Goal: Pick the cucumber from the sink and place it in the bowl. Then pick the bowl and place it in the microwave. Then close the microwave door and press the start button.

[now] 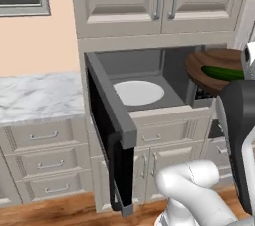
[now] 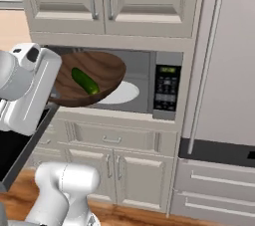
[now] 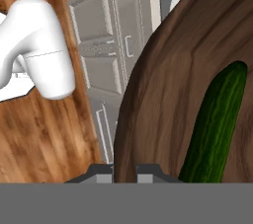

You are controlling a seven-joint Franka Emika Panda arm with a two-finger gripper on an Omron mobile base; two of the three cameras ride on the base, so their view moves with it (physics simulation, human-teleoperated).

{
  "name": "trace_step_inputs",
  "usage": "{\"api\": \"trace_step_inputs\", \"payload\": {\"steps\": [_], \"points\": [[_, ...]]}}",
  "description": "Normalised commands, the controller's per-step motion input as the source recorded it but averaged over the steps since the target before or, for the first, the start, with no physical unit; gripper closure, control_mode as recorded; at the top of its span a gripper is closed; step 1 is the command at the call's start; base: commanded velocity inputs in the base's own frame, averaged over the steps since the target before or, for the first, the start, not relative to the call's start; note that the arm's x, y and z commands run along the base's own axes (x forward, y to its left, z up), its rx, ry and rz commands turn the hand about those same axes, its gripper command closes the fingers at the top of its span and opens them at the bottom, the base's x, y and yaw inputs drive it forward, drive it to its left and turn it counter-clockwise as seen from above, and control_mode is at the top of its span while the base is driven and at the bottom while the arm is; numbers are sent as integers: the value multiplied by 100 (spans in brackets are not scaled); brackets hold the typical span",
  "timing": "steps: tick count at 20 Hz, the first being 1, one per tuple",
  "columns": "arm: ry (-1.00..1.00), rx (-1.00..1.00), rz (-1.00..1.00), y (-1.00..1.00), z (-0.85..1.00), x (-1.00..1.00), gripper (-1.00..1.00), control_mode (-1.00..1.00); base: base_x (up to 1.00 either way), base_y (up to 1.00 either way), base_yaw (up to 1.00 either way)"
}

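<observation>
Currently, status by item:

Gripper (image 3: 123, 173): the two dark finger tips are sitting close together at the near rim of the bowl, one on each side of the rim edge in the hand view; they are clamping the rim and carrying the bowl clear of any surface.

Bowl (image 2: 94, 73): the dark brown wooden bowl is hanging in the air in front of the microwave opening, tilting slightly, level with the cavity and overlapping its left part in the right base view. In the left base view it is showing at the right edge (image 1: 211, 65), beside the cavity.

Cucumber (image 2: 84, 80): the dark green cucumber is lying inside the bowl, resting against the inner wall; it is also showing in the hand view (image 3: 217, 124).

Microwave (image 2: 167, 88): the grey cavity is standing open, with the dark button panel on its right side.

Turntable plate (image 1: 138, 92): the white round plate is lying flat on the cavity floor, below and beyond the bowl.

Microwave door (image 1: 107, 120): the door is standing swung out to the left, well apart from the bowl, black handle at its outer end.

Cabinets (image 2: 114, 1): beige doors are sitting above the microwave, drawers below it.
</observation>
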Motion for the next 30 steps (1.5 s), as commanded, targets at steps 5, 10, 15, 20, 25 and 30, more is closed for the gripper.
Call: {"api": "trace_step_inputs", "payload": {"steps": [5, 10, 15, 20, 25, 30], "points": [[0, 0, 0, 0, 0, 0, 100, 100, 4, -21, 45], [0, 0, 0, 0, 0, 0, 100, 100, 8, -19, 15], [0, 0, 0, 0, 0, 0, 100, 100, 14, -20, -24], [0, 0, 0, 0, 0, 0, 100, 100, 33, 0, -30], [0, 0, 0, 0, 0, 0, 100, 100, 0, -12, -3], [0, 0, 0, 0, 0, 0, 100, 100, 0, -53, 1]]}}
